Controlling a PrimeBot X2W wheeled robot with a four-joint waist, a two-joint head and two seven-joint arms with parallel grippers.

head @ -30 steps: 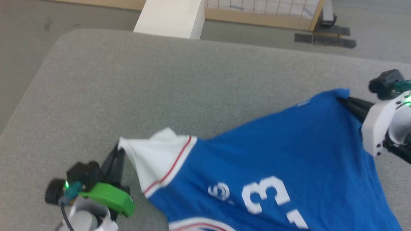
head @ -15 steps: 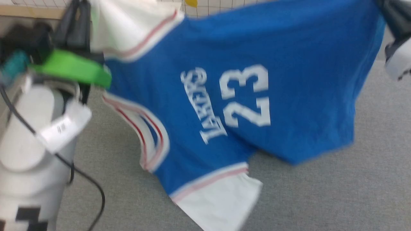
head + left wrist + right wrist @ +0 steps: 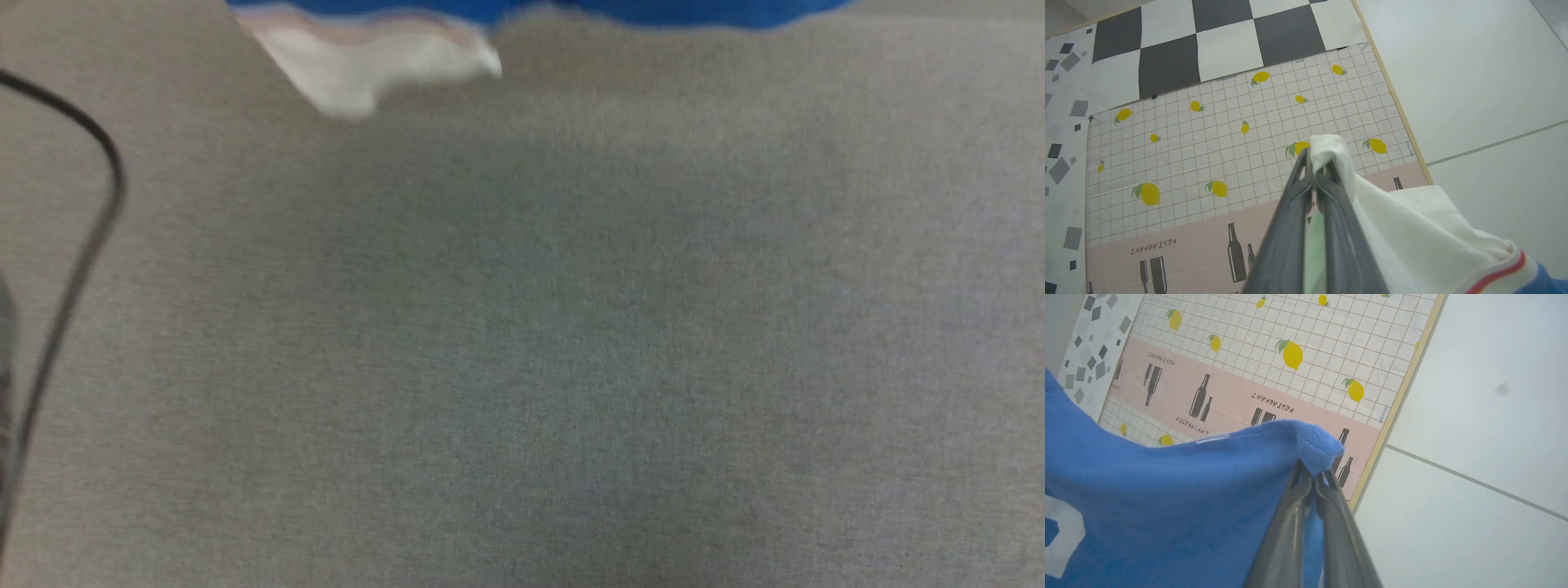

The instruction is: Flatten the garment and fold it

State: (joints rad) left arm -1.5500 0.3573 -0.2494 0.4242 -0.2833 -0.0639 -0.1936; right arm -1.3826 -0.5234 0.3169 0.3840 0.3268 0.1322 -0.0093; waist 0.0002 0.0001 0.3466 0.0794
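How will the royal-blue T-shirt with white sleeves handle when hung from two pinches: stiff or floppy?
Likely floppy: the royal-blue T-shirt drapes in folds from the right fingers. Probably light: thin pinches by the left fingers and right hold it. Its free white sleeve may swing loosely.

- Pink band (image 3: 1229, 390) of the patterned board (image 3: 1331, 330), right wrist view: "RESTAURANT", once upright, twice inverted.
- Same band, left wrist view: "RESTAURANT", inverted.

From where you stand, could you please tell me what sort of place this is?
Likely a robot test lab: a lemon-print cloth beside a checkerboard sheet, plus a grey fabric-covered worktable.
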